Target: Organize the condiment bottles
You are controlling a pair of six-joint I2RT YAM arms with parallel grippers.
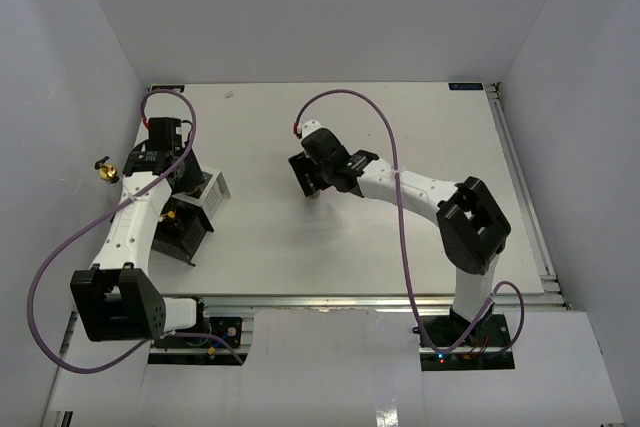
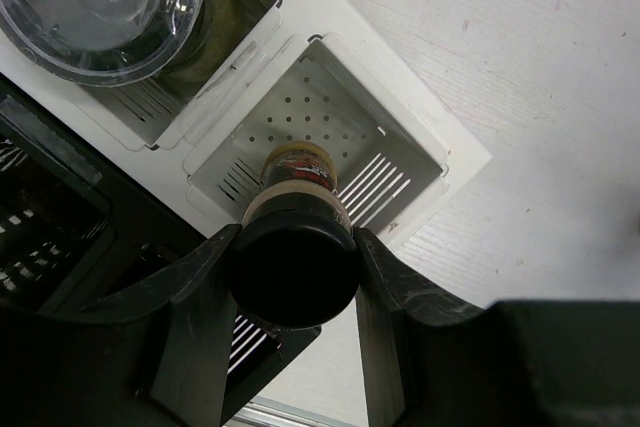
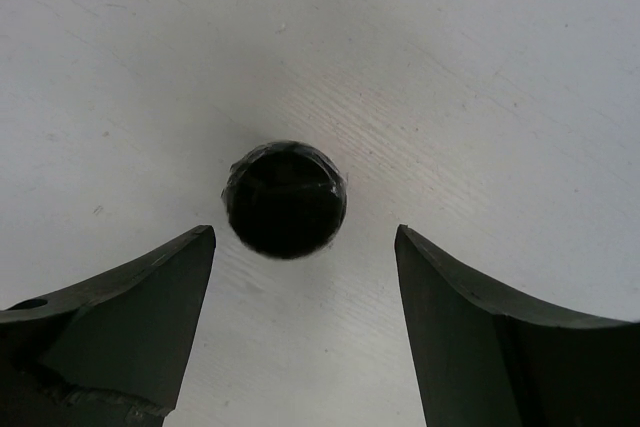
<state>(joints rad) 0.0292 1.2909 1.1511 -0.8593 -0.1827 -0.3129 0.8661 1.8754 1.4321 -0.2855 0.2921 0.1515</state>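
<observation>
One bottle, left wrist view: left gripper [image 2: 292,267] clamped on black-capped bottle [image 2: 295,172], upright over white perforated compartment [image 2: 330,112] of the rack [image 2: 300,7]; clear jar [image 2: 95,7] in the neighbouring compartment
Right wrist view: right gripper [image 3: 302,239] jaws apart; dark-topped bottle [image 3: 285,197] standing on table [image 3: 450,47] just ahead of the fingertips, touching neither
Top view: rack at left side of table; right gripper mid-table

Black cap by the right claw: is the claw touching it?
Apart. The right wrist view shows bare table between the black cap and both fingers of the right gripper.
</observation>
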